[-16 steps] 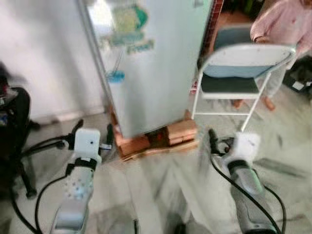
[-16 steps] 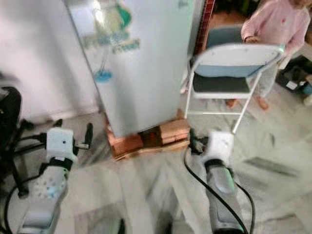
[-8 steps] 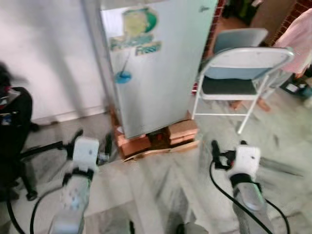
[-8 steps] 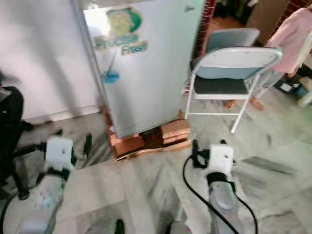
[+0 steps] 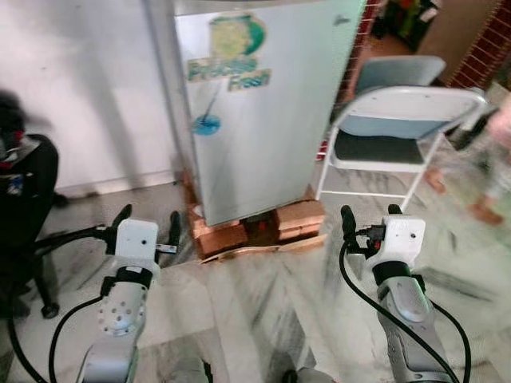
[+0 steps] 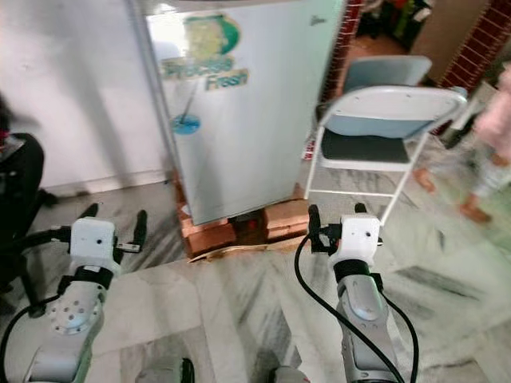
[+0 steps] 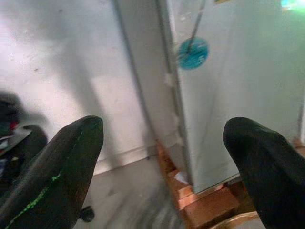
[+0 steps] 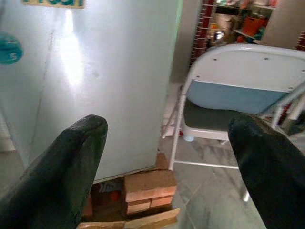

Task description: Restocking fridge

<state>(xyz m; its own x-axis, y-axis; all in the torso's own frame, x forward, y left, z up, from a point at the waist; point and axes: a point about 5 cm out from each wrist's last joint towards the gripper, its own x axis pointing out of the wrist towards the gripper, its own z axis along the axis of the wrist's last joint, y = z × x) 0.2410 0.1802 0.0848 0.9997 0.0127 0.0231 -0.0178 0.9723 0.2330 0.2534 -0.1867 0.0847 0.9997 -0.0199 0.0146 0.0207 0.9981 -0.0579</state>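
The fridge [image 5: 255,112], a tall box of smooth pale metal with a glossy door, is being seen straight ahead of the robot, with its door closed. A green and yellow printed label [image 5: 230,56] and a round blue sticker [image 5: 206,124] are being carried on the door. The fridge is being held up on reddish bricks [image 5: 299,217] and a thin wooden board [image 5: 263,246] above the grey veined marble floor [image 5: 263,311].

The left gripper [image 5: 147,227] is being held low before the fridge's left corner, its two black fingers [image 7: 71,167] spread wide apart with nothing between them. The right gripper [image 5: 369,218] is being held to the right of the bricks, its fingers [image 8: 66,167] also parted and empty.

Just right of the fridge, a folding chair [image 5: 399,120] with white metal tubes and a dark padded seat is standing. A blurred person [image 5: 499,152] is being seen at the right edge.
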